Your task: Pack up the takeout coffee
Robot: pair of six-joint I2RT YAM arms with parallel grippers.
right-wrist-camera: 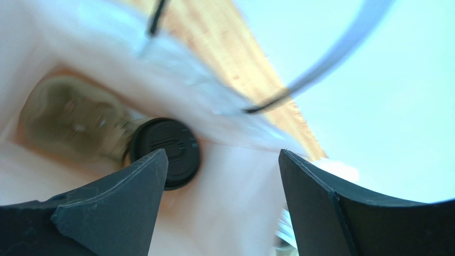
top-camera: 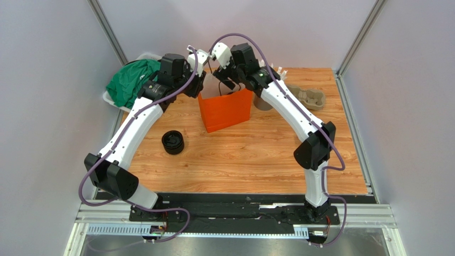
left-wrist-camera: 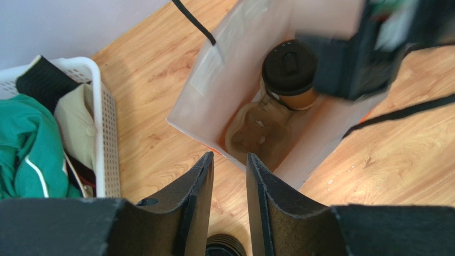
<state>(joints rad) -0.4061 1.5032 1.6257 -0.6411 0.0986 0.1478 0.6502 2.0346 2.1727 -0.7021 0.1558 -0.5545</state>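
Orange bag [top-camera: 227, 109] stands upright on the table [top-camera: 256, 160], mouth open. Coffee cup [left-wrist-camera: 299, 96], black lid [left-wrist-camera: 288, 66] on, sits inside on a cardboard tray [left-wrist-camera: 256, 136]. Right tool [right-wrist-camera: 222, 154] is spread, empty, above it, so the cup stands free. Left tool [left-wrist-camera: 230, 156] is narrowly parted, pinching nothing.
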